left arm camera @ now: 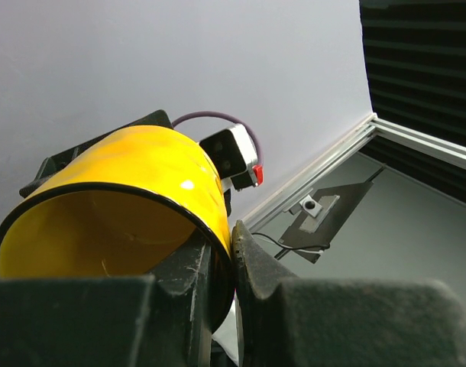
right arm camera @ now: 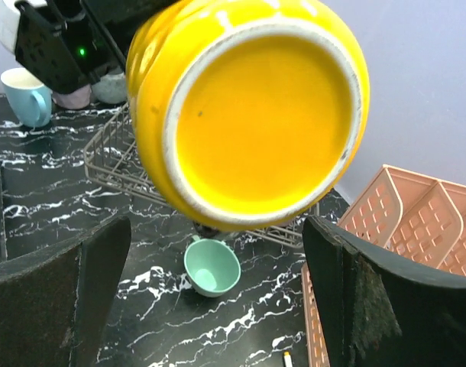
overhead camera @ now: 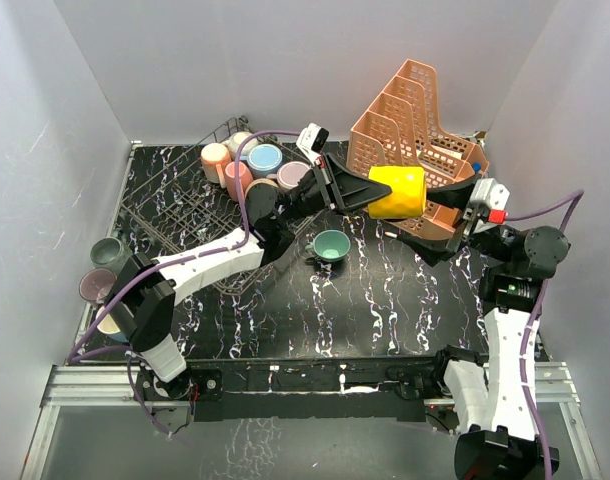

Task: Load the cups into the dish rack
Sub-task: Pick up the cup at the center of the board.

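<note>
A yellow cup point(overhead camera: 397, 191) hangs on its side in mid-air over the table's middle right. My left gripper point(overhead camera: 370, 190) is shut on its rim point(left arm camera: 210, 222), one finger inside and one outside. The cup's base point(right arm camera: 256, 115) faces my right gripper point(right arm camera: 214, 229), which stands open just past it, fingers apart on either side and not touching. A teal cup point(overhead camera: 331, 246) lies on the black marble table below point(right arm camera: 211, 266). The dish rack point(overhead camera: 175, 205) sits at the back left with several cups point(overhead camera: 247, 168) standing at its far end.
An orange perforated organizer point(overhead camera: 410, 120) stands at the back right, right behind the held cup point(right arm camera: 416, 214). More cups, grey-green point(overhead camera: 107, 252) and mauve point(overhead camera: 96, 285), sit along the table's left edge. Grey walls close in on three sides.
</note>
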`<act>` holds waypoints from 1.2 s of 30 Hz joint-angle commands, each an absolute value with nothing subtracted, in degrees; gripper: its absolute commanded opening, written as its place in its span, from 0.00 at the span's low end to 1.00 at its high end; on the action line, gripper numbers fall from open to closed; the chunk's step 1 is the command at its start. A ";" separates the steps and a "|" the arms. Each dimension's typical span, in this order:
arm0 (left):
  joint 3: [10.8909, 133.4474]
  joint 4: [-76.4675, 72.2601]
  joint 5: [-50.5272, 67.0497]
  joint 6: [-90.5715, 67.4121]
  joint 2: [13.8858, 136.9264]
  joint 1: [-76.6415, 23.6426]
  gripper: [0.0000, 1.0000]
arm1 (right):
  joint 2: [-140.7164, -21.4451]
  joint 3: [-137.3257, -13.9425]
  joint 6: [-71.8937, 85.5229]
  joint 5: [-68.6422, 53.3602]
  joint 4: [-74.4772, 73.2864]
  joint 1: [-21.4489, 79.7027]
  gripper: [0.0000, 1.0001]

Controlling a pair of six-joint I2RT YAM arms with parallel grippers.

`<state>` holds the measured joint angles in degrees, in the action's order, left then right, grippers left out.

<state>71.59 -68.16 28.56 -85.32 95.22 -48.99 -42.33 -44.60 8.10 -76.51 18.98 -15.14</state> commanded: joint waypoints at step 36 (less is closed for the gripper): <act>81.58 -74.20 25.96 -83.25 93.44 -54.95 0.00 | -38.63 -38.97 36.91 -59.06 46.64 -4.57 0.65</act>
